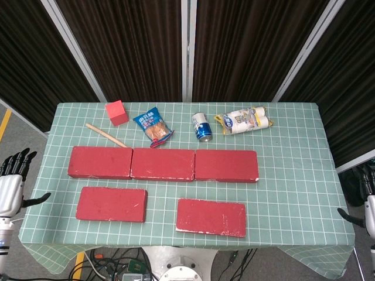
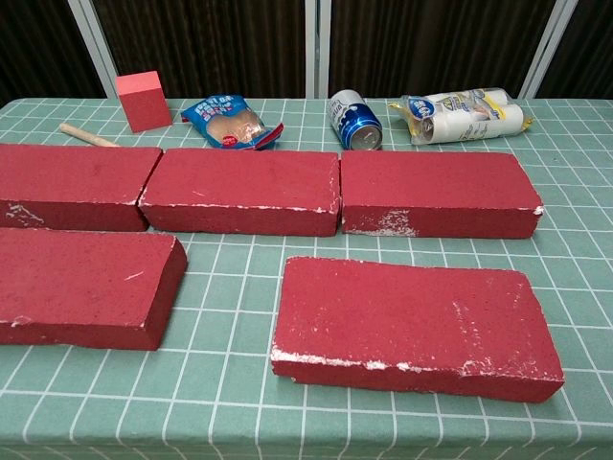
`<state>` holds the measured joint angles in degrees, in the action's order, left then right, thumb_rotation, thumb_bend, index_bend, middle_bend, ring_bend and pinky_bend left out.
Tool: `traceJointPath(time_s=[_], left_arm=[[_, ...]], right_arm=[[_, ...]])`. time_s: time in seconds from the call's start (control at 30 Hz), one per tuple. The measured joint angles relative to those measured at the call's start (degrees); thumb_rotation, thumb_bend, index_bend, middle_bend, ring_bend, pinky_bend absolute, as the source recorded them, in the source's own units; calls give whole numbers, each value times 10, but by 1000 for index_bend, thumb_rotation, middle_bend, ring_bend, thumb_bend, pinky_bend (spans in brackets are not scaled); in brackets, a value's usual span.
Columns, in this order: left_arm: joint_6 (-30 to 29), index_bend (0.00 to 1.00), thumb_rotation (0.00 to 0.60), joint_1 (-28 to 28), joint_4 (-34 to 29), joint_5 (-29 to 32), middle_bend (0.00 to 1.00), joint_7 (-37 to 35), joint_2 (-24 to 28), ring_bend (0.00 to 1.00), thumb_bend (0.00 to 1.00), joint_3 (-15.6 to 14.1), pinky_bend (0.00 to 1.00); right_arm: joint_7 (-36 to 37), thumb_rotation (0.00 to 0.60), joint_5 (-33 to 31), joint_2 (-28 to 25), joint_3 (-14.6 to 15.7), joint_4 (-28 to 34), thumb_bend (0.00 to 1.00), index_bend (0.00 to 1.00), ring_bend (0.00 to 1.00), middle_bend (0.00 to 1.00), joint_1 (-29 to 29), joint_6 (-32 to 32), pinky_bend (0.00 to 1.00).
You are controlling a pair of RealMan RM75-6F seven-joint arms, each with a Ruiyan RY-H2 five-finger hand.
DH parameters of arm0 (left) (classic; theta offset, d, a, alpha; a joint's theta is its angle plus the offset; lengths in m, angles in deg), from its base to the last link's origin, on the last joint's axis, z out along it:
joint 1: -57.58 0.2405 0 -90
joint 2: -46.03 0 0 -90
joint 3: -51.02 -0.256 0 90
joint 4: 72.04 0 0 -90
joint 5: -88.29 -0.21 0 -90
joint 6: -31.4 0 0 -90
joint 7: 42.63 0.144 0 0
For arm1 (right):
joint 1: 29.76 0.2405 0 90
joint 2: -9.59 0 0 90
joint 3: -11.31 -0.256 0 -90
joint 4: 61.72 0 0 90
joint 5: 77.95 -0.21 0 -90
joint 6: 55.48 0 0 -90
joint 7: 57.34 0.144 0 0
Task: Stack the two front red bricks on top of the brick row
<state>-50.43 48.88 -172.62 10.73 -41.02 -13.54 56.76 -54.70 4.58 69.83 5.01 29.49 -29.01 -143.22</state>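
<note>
— Where are the bricks?
— Front left brick (image 1: 111,204) and front right brick (image 1: 211,217) lie flat before the brick row (image 1: 163,164).
— Your hands?
— My left hand (image 1: 13,175) hangs beside the table (image 1: 293,175), fingers spread, empty. My right hand (image 1: 368,202): beside the table, open, empty.

Three red bricks (image 2: 239,190) form a row across mid-frame, ends touching. Two front bricks (image 2: 412,324) lie flat at lower left and lower centre, apart from the row.
</note>
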Motion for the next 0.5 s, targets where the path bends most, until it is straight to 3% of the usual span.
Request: traceJointPath(time_s=[0.27,0.5], left_arm=[[6,71,600,0,-19,-13,0,1,9,0,53,-7,0],[44,64,600,-11,-53,-59,0,-10,30,0,49,-32,0]], right_arm=[[8,600,-3,-3,-3,-1,0,0,0,0,0,-2,0],[15,600,-7,-5,-4,-3,0,0,0,0,-1,-2,0]])
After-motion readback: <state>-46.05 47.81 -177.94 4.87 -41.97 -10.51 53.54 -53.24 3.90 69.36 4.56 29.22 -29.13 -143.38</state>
